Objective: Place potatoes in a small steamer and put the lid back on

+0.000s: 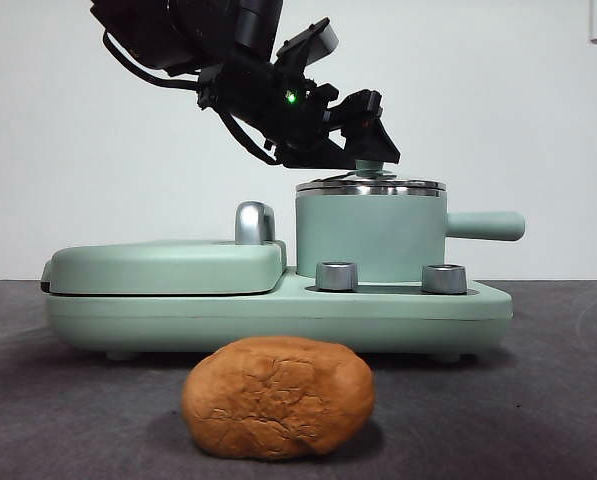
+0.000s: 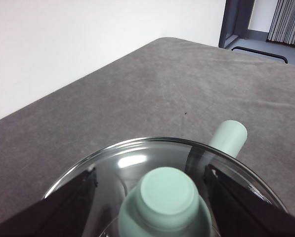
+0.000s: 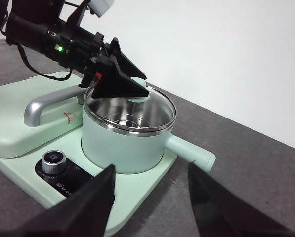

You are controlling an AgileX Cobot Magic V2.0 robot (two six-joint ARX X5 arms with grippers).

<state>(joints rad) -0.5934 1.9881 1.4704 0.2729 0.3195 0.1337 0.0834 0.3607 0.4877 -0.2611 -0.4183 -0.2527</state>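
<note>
One potato (image 1: 278,397) lay on table (image 1: 68,420). One small steamer (image 1: 370,238) stood on one green cooker base (image 1: 398,312), one lid (image 3: 130,112) atop it. One hinged grill plate (image 1: 163,266), one steel handle (image 1: 254,222). Two knobs showed from front: (image 1: 337,276), (image 1: 444,278). Two grippers: left gripper (image 1: 376,158), right gripper (image 3: 149,202).

The front camera sits low at tabletop (image 1: 558,400) height, looking level and close at the small steamer (image 1: 370,235). The left wrist camera looks at a low slant across the lid (image 2: 137,163). The right wrist camera, farther back, shares steamer and lid.
</note>
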